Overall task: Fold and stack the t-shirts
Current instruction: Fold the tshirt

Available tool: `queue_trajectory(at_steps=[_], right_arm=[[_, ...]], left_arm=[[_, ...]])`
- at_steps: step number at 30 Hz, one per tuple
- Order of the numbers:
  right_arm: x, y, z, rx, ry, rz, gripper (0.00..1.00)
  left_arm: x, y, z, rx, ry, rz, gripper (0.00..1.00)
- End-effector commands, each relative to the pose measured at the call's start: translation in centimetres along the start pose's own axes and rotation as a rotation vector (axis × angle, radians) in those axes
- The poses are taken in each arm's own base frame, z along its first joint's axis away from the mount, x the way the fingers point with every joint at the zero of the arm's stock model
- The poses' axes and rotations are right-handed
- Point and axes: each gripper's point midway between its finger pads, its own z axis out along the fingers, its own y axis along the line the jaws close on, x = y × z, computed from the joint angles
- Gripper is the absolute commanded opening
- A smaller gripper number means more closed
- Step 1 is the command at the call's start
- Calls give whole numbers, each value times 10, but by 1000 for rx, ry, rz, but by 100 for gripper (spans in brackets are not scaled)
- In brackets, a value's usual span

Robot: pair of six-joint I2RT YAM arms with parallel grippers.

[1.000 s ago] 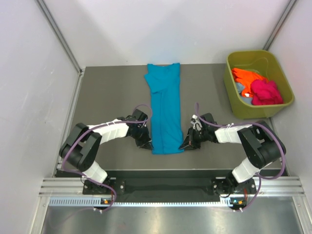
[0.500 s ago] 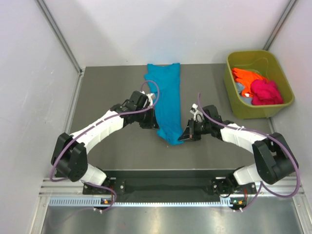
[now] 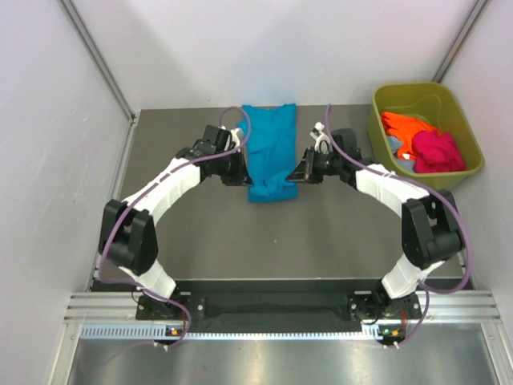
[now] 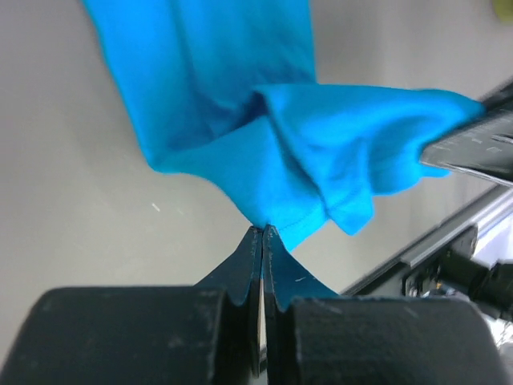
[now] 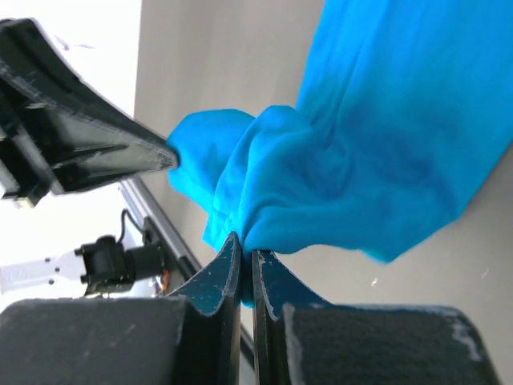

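The teal-blue t-shirt (image 3: 268, 152) lies at the back middle of the table, its near part doubled back over itself. My left gripper (image 3: 240, 178) is shut on its left hem corner (image 4: 272, 210). My right gripper (image 3: 298, 176) is shut on its right hem corner (image 5: 264, 216). Both hold the hem lifted above the shirt's middle. The orange t-shirt (image 3: 405, 128) and the magenta-pink t-shirt (image 3: 437, 151) lie crumpled in the tub.
The olive-green tub (image 3: 465, 172) stands at the back right of the grey table (image 3: 192, 233). White walls close in the left, back and right sides. A metal rail (image 3: 264, 305) runs along the near edge.
Both grippers have carried the shirt's near hem from the front of the table toward the back, folding the long strip of cloth over itself to about half its length.
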Motion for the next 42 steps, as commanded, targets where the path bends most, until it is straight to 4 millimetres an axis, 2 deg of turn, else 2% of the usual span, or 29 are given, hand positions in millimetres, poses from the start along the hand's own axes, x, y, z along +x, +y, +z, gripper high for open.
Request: queue_trajectory(at_steps=[1, 3, 4, 5, 6, 7, 9, 12, 18, 20, 21, 22, 26, 27, 28, 29, 30, 32, 33, 35, 38, 40, 41, 42], right_arm=[[-39, 6, 10, -12, -52, -71, 0], [-44, -6, 22, 3, -43, -67, 0], [-55, -2, 24, -1, -58, -80, 0], [-58, -5, 28, 2, -57, -85, 0], [-58, -13, 36, 10, -47, -80, 0], [-66, -12, 38, 15, -62, -93, 0], [-69, -22, 46, 36, -61, -96, 0], [-72, -30, 51, 60, -56, -117, 0], [-78, -52, 58, 121, -65, -156, 0], [-90, -51, 58, 126, -86, -193, 0], [-93, -57, 60, 136, -85, -188, 0], [-100, -52, 62, 126, -97, -203, 0], [-111, -63, 69, 130, -107, -187, 0], [-111, -72, 72, 142, -105, -177, 0], [-114, -74, 73, 152, -112, -177, 3], [-115, -78, 73, 164, -115, -173, 19], [-115, -84, 74, 180, -117, -172, 27], [-116, -88, 73, 199, -121, -180, 40], [-118, -86, 71, 206, -127, -186, 48], [-125, -84, 63, 223, -145, -210, 53], [-139, -63, 42, 221, -188, -249, 54], [-138, -54, 34, 197, -189, -260, 54], [-139, -45, 26, 188, -197, -266, 54], [-134, -44, 25, 182, -188, -262, 54]], left_arm=[[-42, 10, 12, 79, -68, -37, 0], [-54, 19, 27, 93, -60, -45, 0], [-61, 27, 31, 90, -60, -55, 0], [-65, 29, 37, 110, -47, -49, 0], [-73, 36, 50, 112, -35, -58, 0], [-80, 43, 53, 114, -35, -69, 0], [-94, 49, 68, 135, -24, -78, 0], [-114, 57, 80, 156, -19, -83, 0], [-138, 62, 89, 180, -47, -90, 0], [-142, 61, 88, 183, -59, -104, 0], [-144, 60, 88, 186, -64, -106, 0], [-145, 60, 88, 191, -71, -107, 0], [-146, 65, 96, 184, -70, -116, 0], [-147, 68, 100, 174, -67, -117, 0], [-147, 70, 102, 166, -65, -124, 0], [-149, 71, 105, 169, -68, -126, 4], [-151, 71, 105, 166, -73, -121, 10], [-157, 74, 102, 145, -93, -94, 13], [-167, 74, 97, 120, -126, -73, 13], [-181, 72, 79, 92, -168, -50, 20], [-192, 67, 49, 84, -209, -35, 25], [-187, 63, 37, 95, -192, -2, 28], [-179, 59, 28, 95, -172, 4, 28], [-164, 60, 27, 96, -120, -17, 29]])
